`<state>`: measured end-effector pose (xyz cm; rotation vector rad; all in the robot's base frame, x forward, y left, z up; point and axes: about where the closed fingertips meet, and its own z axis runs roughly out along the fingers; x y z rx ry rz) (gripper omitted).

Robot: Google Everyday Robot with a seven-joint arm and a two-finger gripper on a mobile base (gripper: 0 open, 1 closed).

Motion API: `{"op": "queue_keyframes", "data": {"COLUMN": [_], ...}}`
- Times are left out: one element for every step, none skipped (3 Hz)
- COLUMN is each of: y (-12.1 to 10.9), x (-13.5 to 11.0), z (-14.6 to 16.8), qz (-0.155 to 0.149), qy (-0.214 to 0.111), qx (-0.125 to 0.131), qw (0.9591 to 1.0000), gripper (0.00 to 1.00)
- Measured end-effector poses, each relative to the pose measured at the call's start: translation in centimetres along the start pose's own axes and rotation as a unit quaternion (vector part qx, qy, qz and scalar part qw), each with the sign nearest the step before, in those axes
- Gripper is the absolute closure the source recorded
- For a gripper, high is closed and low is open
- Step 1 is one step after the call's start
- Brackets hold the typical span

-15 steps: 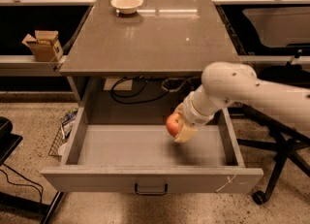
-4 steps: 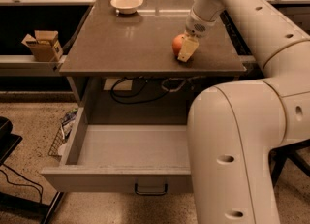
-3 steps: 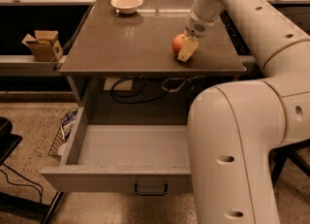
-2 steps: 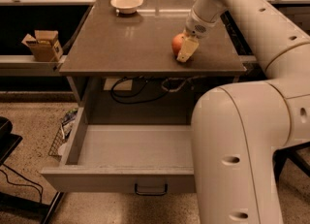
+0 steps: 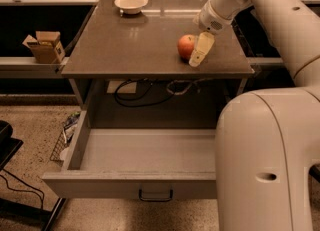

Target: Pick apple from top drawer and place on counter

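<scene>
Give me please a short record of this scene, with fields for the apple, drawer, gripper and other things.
apple: on the counter, near its right front corner
top drawer: pulled open, no apple visible inside
gripper: low over the counter, close beside the apple
white bowl: at the counter's far edge
cardboard box: on a ledge to the left

Small round red-orange apple [image 5: 186, 46] resting on the brown-grey glossy surface [image 5: 135, 45], right of middle and near the front edge, the pale pincer [image 5: 199, 51] coming down from above just beside its right flank. Wide, flat, rectangular top, far broader than the fruit on it. Below, shallow grey top drawer [image 5: 145, 150] standing pulled well out towards the camera, small dark handle [image 5: 155, 195] centred on the front panel, right end hidden from view.
</scene>
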<state>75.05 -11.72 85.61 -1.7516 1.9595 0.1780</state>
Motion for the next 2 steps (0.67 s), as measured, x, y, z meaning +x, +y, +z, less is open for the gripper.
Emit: {"op": "queue_keyframes", "data": {"y": [0.5,2.1], "x": [0.3,-0.4], "z": [-3.6,-9.4], "qz": [-0.016,-0.023], "qy": [-0.01,0.001], "qx": [0.032,0.097], "qw": [0.9993,0.995], "gripper": [0.0,0.0]}}
